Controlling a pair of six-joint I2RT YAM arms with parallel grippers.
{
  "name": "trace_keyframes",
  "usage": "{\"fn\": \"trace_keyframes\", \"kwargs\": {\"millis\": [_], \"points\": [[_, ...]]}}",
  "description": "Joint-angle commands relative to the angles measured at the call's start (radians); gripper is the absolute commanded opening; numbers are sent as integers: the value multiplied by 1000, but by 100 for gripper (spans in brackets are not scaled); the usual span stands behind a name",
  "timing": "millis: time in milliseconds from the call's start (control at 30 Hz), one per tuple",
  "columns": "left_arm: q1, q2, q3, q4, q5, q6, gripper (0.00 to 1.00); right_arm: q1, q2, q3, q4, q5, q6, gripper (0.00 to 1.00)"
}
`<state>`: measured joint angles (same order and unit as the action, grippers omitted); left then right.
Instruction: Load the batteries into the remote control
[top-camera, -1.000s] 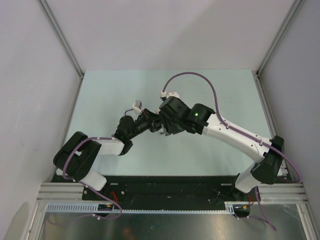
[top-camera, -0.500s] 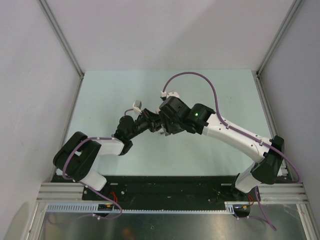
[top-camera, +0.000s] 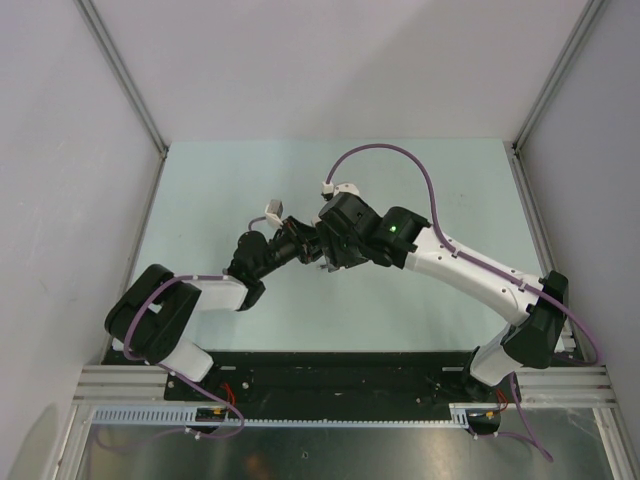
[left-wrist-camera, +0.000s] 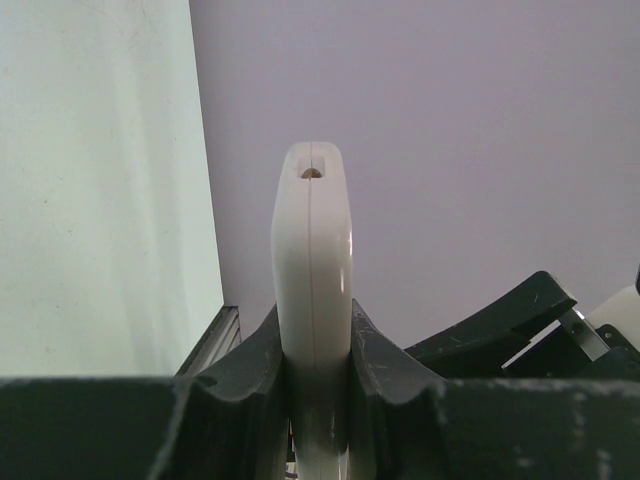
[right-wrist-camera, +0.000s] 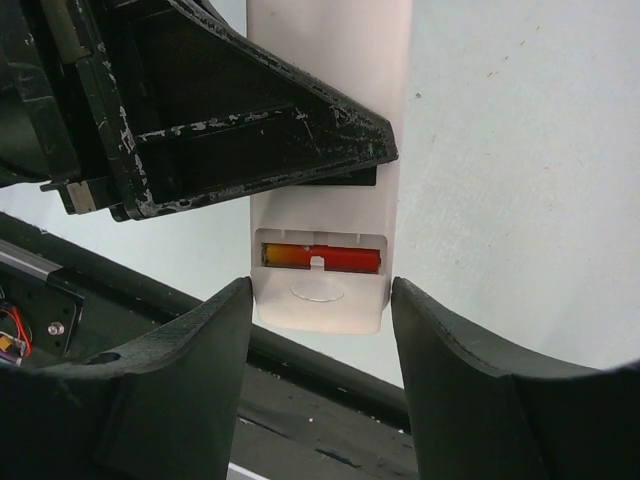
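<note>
left gripper (left-wrist-camera: 312, 345): my left fingers were clamped on the remote control (left-wrist-camera: 312, 250), pinching its two flat faces, with the thin edge toward that wrist camera.
remote position: held off the table (right-wrist-camera: 500, 150), mid-workspace between my two arms; the plain white back faced my right wrist camera.
battery bay (right-wrist-camera: 322, 237): open, the white cover slid partly off; a red battery (right-wrist-camera: 335, 258) lay crosswise inside, near the remote's end.
other batteries: none seen in any view.
right gripper (right-wrist-camera: 320, 300): my right fingers stood apart, flanking the bay end of the remote and holding nothing; I couldn't tell whether the pads brushed its edges.
handling, remote: I judged it a light, stiff plastic shell, smooth and likely slippery; best pinched mid-body across the flat faces, clear of the bay.
handling, battery: I judged it tiny, hard and quick to roll; take it across the barrel, not the ends.
risk: pushing on the bay end could lever the remote in my left grip.
</note>
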<state>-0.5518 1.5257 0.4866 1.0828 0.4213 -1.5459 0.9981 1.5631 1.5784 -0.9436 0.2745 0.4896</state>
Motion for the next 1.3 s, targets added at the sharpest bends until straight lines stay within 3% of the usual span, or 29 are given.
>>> {"fn": "trace_keyframes", "kwargs": {"millis": [0,467,700,800,967,1100,1267], "points": [[-2,-39,20,66,-7,-14,0,-6,0,15,17,3,17,62],[-2,-19,10,78,-13,-16,0,-33,5,78,9,-14,20,76],[-2,-3,7,86,-15,-23,0,-110,-46,106,37,-86,20,85],[1,2,10,92,-9,-28,0,-186,-96,69,67,-173,30,86],[9,-7,4,97,2,-31,0,-366,-205,-104,222,-495,92,87],[10,-12,0,100,10,-31,0,-420,-232,-222,307,-717,129,87],[18,-24,-3,100,10,-33,0,-457,-259,-302,431,-866,178,87]]}}
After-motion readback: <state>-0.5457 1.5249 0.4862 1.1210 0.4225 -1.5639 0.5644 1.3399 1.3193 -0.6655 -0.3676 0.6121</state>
